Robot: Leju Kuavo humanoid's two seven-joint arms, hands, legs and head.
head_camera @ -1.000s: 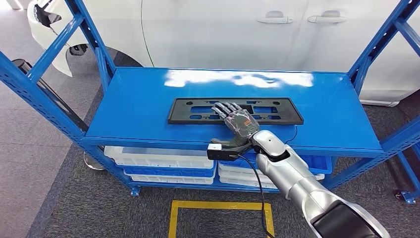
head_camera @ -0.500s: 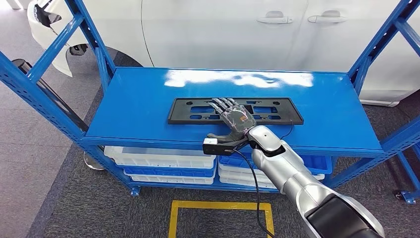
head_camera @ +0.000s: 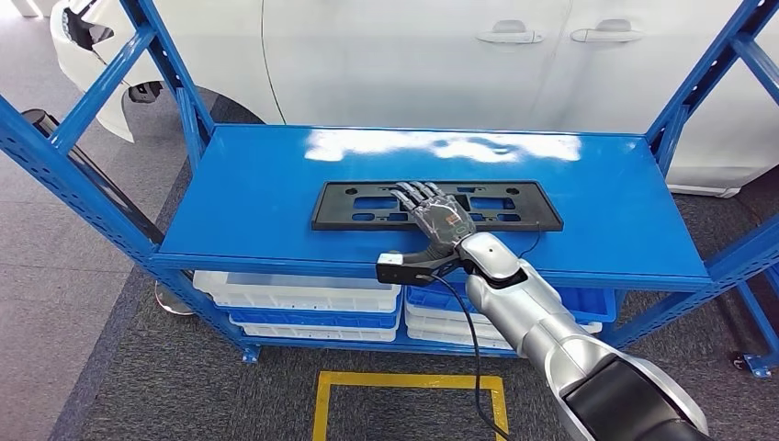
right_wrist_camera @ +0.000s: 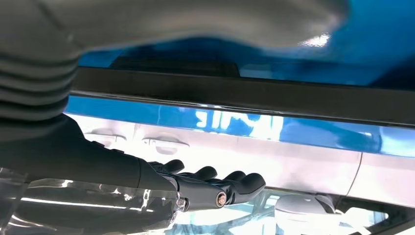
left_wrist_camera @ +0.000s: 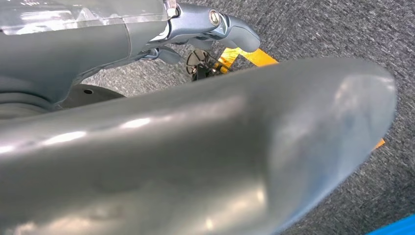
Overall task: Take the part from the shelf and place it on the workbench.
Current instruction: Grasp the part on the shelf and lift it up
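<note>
Head view: the blue shelf (head_camera: 276,197) was seen with the black licence plate frame (head_camera: 358,204) lying flat beneath the right hand (head_camera: 439,223). Over the last second, that hand had been advanced slightly across the frame, fingers (head_camera: 415,192) spread, nothing grasped yet.

The right hand (head_camera: 439,223) lies over the middle of the part (head_camera: 349,204), hiding that stretch, and whether its fingers press the part or hover just above cannot be told. In the left wrist view a blurred grey thumb (left_wrist_camera: 205,161) covers most of the floor (left_wrist_camera: 342,29). The shelf (head_camera: 257,184) uprights and the car (head_camera: 413,55) are cut off by the head view's edges.
</note>
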